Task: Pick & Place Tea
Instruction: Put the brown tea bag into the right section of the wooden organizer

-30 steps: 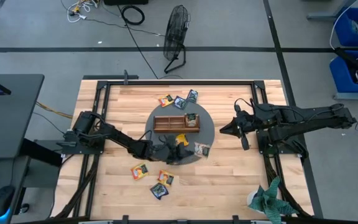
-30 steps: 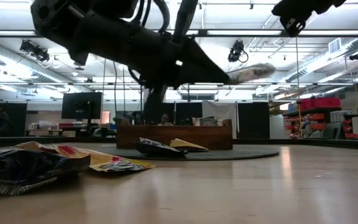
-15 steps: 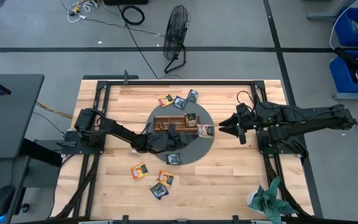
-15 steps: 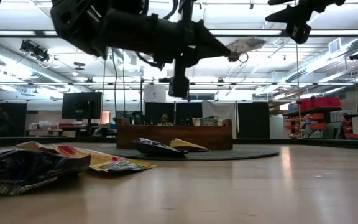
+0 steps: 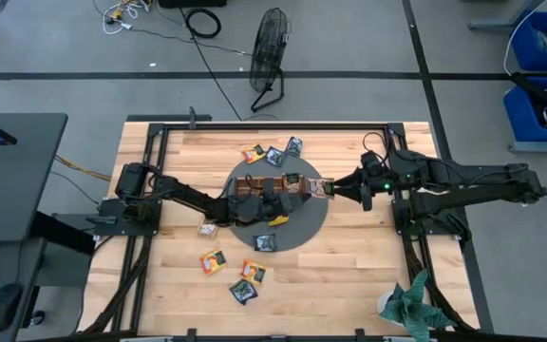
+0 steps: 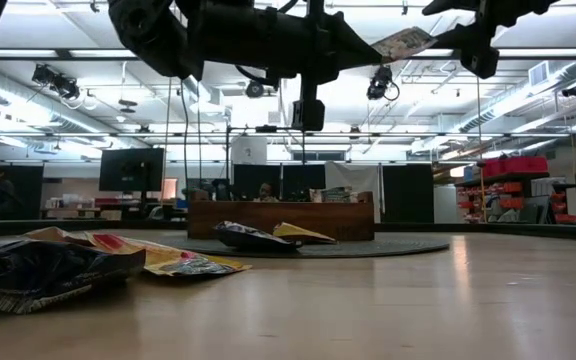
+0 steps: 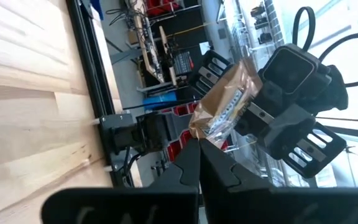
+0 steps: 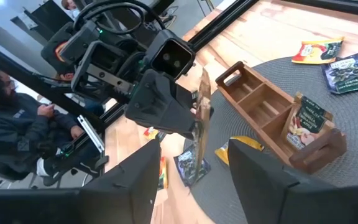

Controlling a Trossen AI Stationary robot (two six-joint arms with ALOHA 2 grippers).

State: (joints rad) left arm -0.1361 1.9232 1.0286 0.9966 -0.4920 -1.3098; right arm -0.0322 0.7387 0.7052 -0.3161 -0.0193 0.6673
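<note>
two grippers meet above the round grey mat (image 5: 302, 228) at the middle of the desk (image 5: 349, 275), raised well off its surface. the left gripper (image 5: 304, 187) has its fingers clamped together on one edge of a tea sachet (image 5: 322, 187), a pale, brownish packet held out over the mat's right side, just beyond the right end of the wooden tray (image 5: 270, 186). the right gripper (image 5: 340, 188) faces it from the desk's right side with its fingers (image 8: 263, 186) spread apart on either side of the sachet's free edge; in the right wrist view the sachet (image 8: 202, 118) stands edge-on between them, and whether they touch it cannot be told. in the low view the sachet (image 6: 404, 42) hangs high over the desk between the two arms. the tray sits on the mat with one green sachet (image 5: 293, 179) standing in its right-end compartment. three more sachets (image 5: 273, 154) lie near the desk's far edge, one yellow sachet (image 5: 279, 219) and one dark sachet (image 5: 266, 243) lie on the mat's near part, one small sachet (image 5: 207, 229) lies just off the mat's left rim, and three sachets (image 5: 238, 275) lie toward the near edge. a person (image 8: 17, 130) sits beyond the desk in the right wrist view.
</note>
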